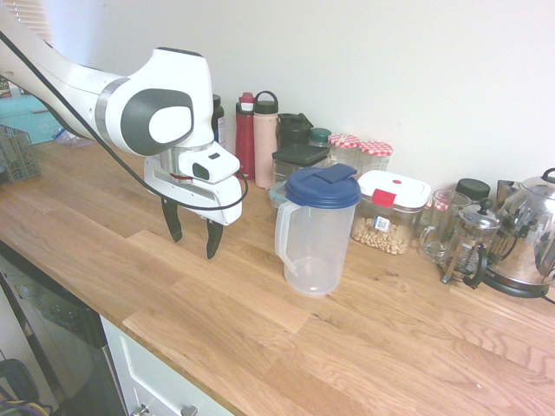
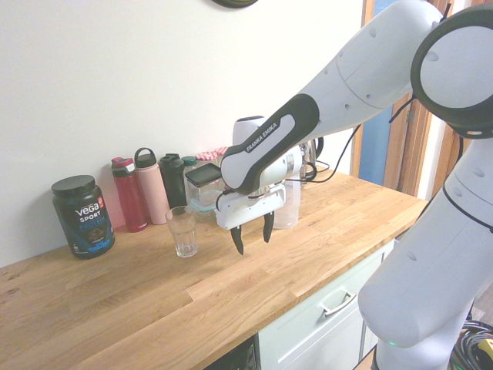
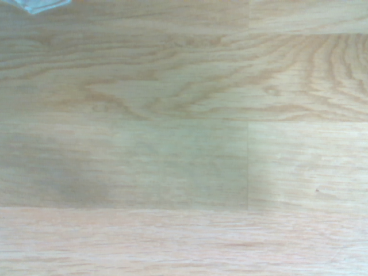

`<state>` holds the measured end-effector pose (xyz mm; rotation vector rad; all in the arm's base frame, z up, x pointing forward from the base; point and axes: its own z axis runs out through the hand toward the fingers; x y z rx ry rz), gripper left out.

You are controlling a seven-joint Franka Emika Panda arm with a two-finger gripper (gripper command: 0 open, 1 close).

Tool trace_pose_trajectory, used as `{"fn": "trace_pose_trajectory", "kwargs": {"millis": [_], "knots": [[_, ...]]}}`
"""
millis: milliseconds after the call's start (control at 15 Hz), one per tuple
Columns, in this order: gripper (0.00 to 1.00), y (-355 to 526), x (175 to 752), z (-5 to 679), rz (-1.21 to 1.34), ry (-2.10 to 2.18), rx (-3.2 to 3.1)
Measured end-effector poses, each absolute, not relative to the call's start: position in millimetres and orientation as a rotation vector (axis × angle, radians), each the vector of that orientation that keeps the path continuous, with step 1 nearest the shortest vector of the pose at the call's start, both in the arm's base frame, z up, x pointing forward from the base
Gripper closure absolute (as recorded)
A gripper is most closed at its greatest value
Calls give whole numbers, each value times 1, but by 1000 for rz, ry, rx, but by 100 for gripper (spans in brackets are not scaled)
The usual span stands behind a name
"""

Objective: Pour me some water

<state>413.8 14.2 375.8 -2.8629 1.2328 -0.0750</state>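
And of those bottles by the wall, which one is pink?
The tall pink bottle, standing between the red bottle and the dark one. Besides its colour, a big loop handle on its lid sets it apart.

Open claw (image 1: 193,245), apparently empty

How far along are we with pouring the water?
Nothing looks done: the pitcher stands upright on the counter, its blue lid on, and the drinking glass stands apart from it.
In hand: nothing; the open claw hangs beside the pitcher.
Left: grip the pitcher, bring it to the glass, pour, set it down.
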Motion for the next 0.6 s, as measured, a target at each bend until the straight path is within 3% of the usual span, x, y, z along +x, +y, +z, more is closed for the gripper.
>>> {"fn": "trace_pose_trajectory", "kwargs": {"millis": [267, 600], "knots": [[0, 12, 415, 390, -103, 1267, -2837], [0, -20, 373, 489, -289, 1341, -2759]]}}
